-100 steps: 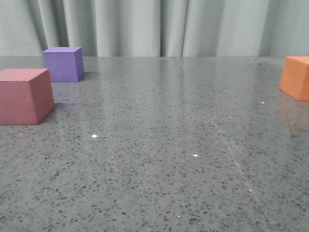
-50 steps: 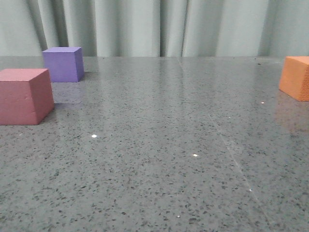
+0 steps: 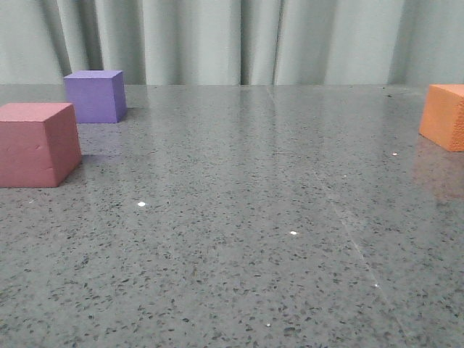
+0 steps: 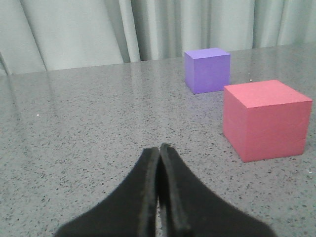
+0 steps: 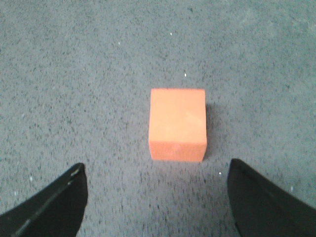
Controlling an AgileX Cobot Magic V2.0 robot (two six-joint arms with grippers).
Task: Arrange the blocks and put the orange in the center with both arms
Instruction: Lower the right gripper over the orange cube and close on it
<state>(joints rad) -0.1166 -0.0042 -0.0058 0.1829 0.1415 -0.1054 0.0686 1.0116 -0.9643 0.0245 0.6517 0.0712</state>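
Front view: the grey speckled tabletop is carrying all three cubes, neither arm is showing in this view. Pinkish-red cube is sitting at the near left, partly cut by the frame edge; purple cube is sitting just behind it and a bit to its right, apart from it, not touching. Orange cube is sitting at the far right edge, cropped by the frame, well apart from the other two, so the middle of the tabletop between them is not holding the orange one yet. Pale curtain is hanging behind the far edge. Left wrist view: left tool is showing fingers pressed together tip to tip, closed with nothing between them, hovering low over the tabletop; the pinkish-red cube is sitting ahead of it and off to one side, the purple cube beyond that, both clear of the fingers. Right wrist view: right tool is looking down at a slant with fingers spread wide, open and gripping nothing; the orange cube is resting flat on the tabletop, roughly centred between the two fingertips but further out than them, not touching either finger. All cubes are sitting upright, flat on one face.
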